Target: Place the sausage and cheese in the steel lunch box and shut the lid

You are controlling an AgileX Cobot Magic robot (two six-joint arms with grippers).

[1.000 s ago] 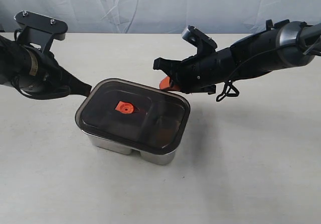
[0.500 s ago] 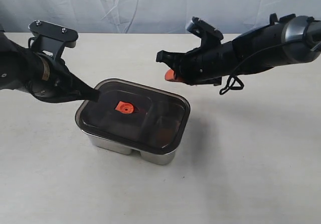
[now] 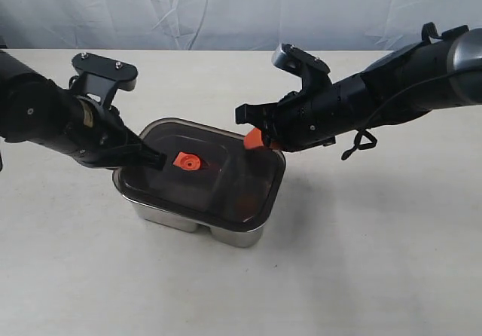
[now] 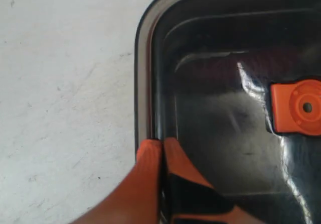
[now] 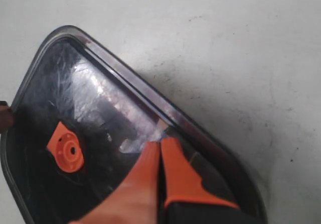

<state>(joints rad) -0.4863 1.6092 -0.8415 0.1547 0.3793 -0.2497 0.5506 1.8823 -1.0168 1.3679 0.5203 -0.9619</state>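
Observation:
The steel lunch box (image 3: 188, 219) stands mid-table with the dark translucent lid (image 3: 218, 178) lying on top of it, orange valve (image 3: 184, 160) at its centre. My left gripper (image 3: 157, 157) is shut, its tips over the lid's left edge (image 4: 150, 113); its orange fingertips (image 4: 150, 151) sit at the rim. My right gripper (image 3: 254, 138) is shut, tips over the lid's far right edge (image 5: 165, 116), with nothing between the fingers (image 5: 173, 156). A dim orange shape (image 3: 245, 197) shows through the lid; sausage and cheese cannot be told apart under it.
The box stands on a pale tabletop (image 3: 361, 261) with a wrinkled grey-blue backdrop (image 3: 226, 8) behind. Both dark arms reach in from the two sides over the box.
Both grippers have moved in from beside the box to over the lid: the left from the left edge inward, the right down onto the far right edge. The lid has not shifted.

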